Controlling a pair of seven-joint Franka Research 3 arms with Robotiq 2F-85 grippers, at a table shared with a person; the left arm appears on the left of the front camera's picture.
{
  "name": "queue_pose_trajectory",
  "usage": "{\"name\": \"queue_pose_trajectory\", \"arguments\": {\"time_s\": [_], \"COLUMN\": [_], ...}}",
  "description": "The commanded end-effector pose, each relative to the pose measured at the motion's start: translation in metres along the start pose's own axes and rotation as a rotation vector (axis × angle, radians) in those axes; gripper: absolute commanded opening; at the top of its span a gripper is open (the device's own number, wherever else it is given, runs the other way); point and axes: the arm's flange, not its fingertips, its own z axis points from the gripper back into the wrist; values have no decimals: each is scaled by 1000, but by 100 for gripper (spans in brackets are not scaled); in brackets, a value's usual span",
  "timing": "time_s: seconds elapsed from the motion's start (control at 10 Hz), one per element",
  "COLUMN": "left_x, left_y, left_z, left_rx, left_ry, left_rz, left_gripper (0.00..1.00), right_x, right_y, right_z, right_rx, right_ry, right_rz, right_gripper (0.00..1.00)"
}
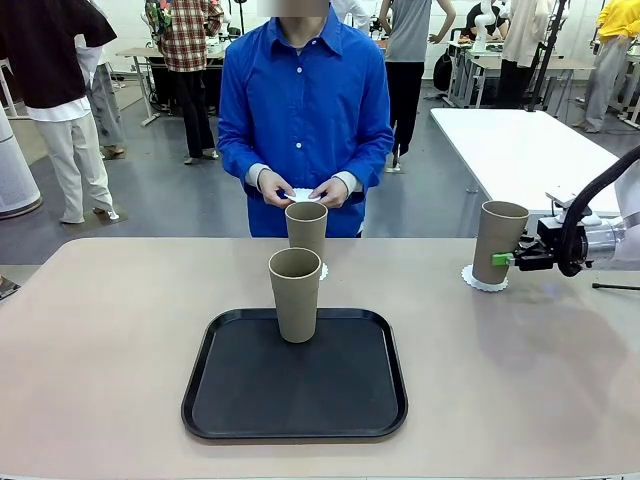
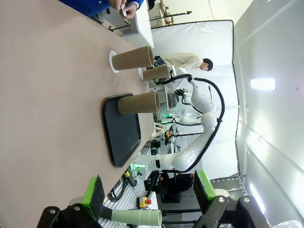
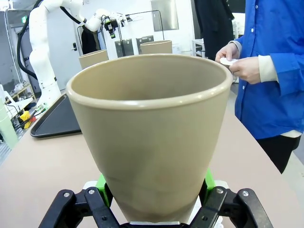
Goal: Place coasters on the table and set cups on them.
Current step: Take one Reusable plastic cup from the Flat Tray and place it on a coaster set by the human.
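Right gripper (image 1: 508,259): clamped on the right cup (image 1: 497,240), which stands upright on a coaster (image 1: 486,284).
Left gripper (image 2: 149,187): jaws spread wide, holding nothing.

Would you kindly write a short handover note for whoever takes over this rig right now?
Left gripper: open, empty.
Right gripper: shut on a tall khaki-tan cup standing on a white scalloped paper coaster at the right of the beige table.
Second cup: on its coaster, beyond the black tray.
Third cup: on the tray.
Person's hands hold the third coaster.
Done: two cups on coasters.
Still to do: release, third coaster down, third cup onto it.
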Motion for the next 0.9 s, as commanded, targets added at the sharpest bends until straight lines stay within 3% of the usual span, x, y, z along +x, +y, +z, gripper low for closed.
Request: {"name": "queue_pose_trajectory", "arguments": {"time_s": [0.0,0.8], "left_x": [1,1], "left_y": [-3,-3], "left_z": [1,1], "left_rx": [-7,-7], "left_ry": [-12,-12], "left_rz": [2,2], "left_gripper": [100,100], "right_x": [-2,-14], "right_y": [-8,-23], "right_z": [1,-3], "right_rx": [38,30], "right_ry": [6,31], "right_rz": [41,38], "right_gripper": [83,83]}}
